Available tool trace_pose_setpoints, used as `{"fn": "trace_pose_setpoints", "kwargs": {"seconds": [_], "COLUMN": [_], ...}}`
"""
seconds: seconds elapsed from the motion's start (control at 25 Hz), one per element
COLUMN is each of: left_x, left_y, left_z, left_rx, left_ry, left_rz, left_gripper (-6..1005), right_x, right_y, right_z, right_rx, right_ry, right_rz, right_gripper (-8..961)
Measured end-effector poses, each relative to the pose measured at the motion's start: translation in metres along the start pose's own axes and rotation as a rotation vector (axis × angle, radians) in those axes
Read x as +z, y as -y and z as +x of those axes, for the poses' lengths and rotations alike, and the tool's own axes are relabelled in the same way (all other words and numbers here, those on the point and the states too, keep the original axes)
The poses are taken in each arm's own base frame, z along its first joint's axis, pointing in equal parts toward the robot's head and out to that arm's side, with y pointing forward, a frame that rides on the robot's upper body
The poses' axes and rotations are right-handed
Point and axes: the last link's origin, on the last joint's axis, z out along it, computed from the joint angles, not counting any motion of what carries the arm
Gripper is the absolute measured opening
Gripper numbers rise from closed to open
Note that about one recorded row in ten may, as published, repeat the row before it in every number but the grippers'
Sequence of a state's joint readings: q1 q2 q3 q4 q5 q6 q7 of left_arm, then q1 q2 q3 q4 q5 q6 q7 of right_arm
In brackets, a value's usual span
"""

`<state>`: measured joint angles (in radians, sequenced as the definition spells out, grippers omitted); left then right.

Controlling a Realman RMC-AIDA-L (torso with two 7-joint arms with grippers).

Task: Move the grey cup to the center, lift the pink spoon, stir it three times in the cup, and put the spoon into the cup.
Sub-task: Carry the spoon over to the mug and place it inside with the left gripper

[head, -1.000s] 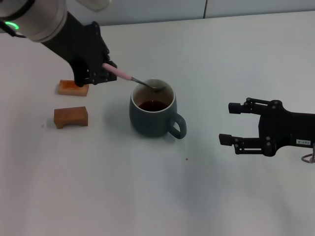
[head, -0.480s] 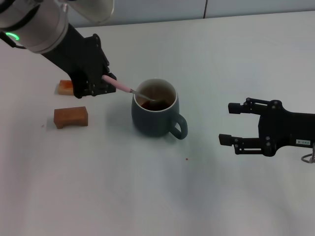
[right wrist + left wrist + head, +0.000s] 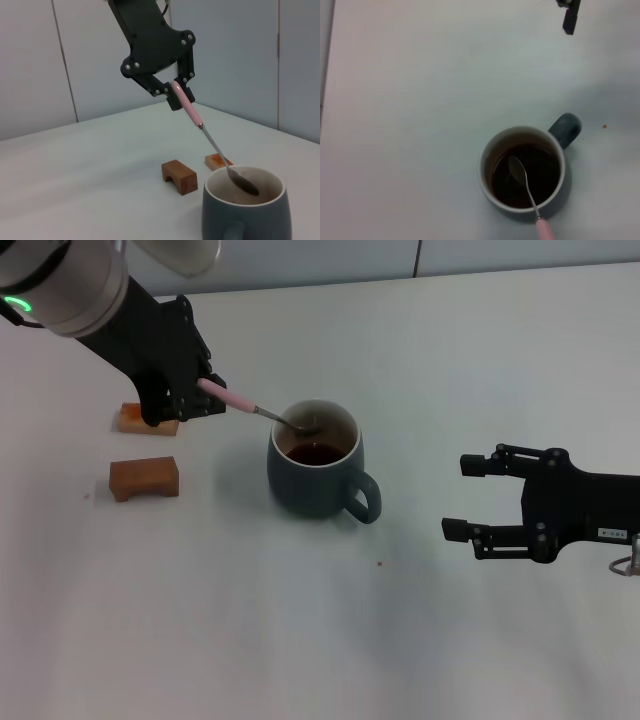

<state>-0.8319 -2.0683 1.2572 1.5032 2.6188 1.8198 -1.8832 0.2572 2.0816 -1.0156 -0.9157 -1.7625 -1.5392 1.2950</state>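
Left claw [image 3: 200,398] clamped on pink spoon [image 3: 240,404] by its handle end, above the counter [image 3: 300,640] just left of grey cup [image 3: 315,473]. Spoon slanting down over the near rim, metal bowl inside the cup above the dark brown liquid [image 3: 525,175]. Cup upright near the counter's middle, handle toward the robot's right. Right claw [image 3: 468,497] wide open, holding nothing, well apart to the cup's right. Two wooden blocks [image 3: 145,478] left of the cup.
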Motion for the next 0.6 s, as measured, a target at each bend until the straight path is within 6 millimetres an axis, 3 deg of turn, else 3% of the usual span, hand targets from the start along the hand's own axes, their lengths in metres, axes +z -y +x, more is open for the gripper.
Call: {"fn": "trace_pose_setpoints", "kwargs": {"seconds": [0.48,0.6], "left_x": [0.0052,0.0043], "left_y": [-0.0032,-0.0024], "left_z": [0.0084,0.0096], "left_rx": [-0.002,-0.006], "left_ry": [0.009,0.002], "left_rz": [-0.034,-0.031], "left_gripper": [272,339], "right_x": [-0.0001,0.0015], "right_y": [-0.0014,-0.0017], "right_z": [0.0014,0.0013], "right_rx": [0.006,0.007], "right_ry": [-0.009,-0.014], "right_rz": [-0.009,-0.015], "right_gripper": [819,819]}}
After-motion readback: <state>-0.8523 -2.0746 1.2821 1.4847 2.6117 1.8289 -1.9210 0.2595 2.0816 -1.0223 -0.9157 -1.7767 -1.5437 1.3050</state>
